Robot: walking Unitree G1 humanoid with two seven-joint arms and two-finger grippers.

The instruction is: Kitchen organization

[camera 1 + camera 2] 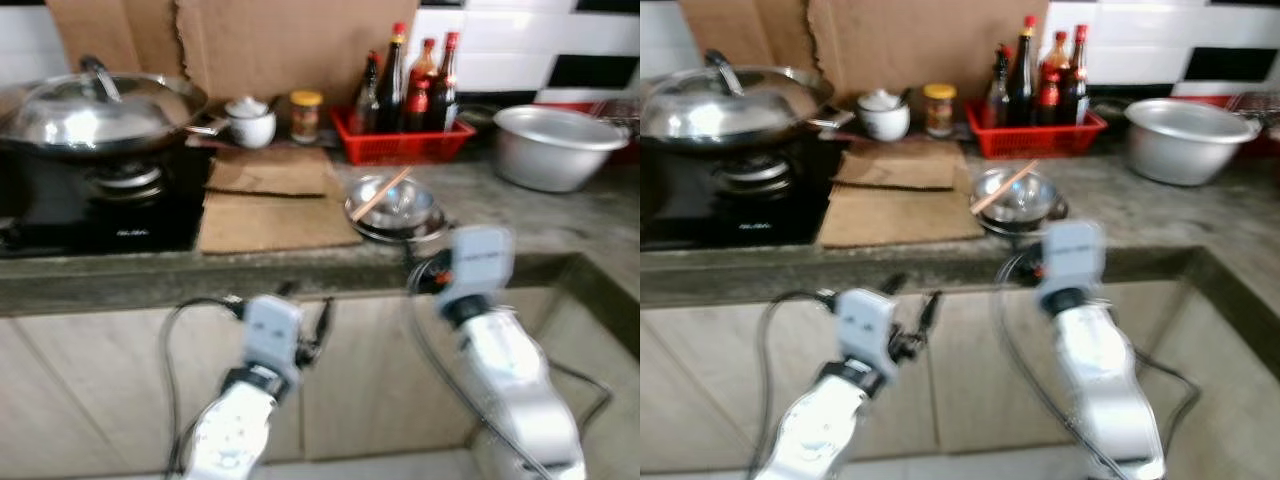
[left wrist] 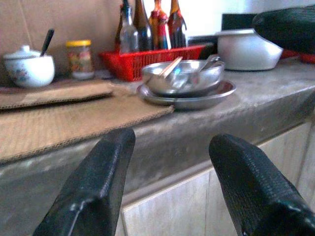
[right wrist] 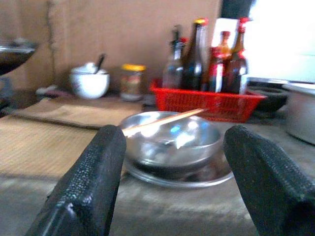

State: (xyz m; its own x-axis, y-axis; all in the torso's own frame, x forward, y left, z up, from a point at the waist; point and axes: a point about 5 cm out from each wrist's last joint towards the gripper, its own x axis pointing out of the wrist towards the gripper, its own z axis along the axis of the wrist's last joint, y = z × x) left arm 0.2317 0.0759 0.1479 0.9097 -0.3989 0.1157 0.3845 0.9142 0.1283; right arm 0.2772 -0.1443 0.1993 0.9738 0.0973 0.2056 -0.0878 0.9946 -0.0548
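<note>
Setting: home kitchen, seen from the front edge of a stone counter (image 1: pixel 520 225).
Cooking: lidded wok (image 1: pixel 95 105) on a black gas hob (image 1: pixel 90 205), at the counter's left end.
Condiments: sauce bottles (image 1: pixel 410 85) in a red basket (image 1: pixel 400 145) at the back edge; a jar (image 1: pixel 306 115) and a white lidded pot (image 1: pixel 250 122) beside it.
Tableware: steel bowl (image 1: pixel 392 200) with chopsticks (image 1: pixel 380 195) on a plate, near the front edge; large metal basin (image 1: pixel 555 145) toward the right.
Surroundings: tiled wall (image 1: pixel 500 45), cardboard (image 1: pixel 270 195) on the counter, wood-look cabinet fronts (image 1: pixel 90 390) below.
</note>
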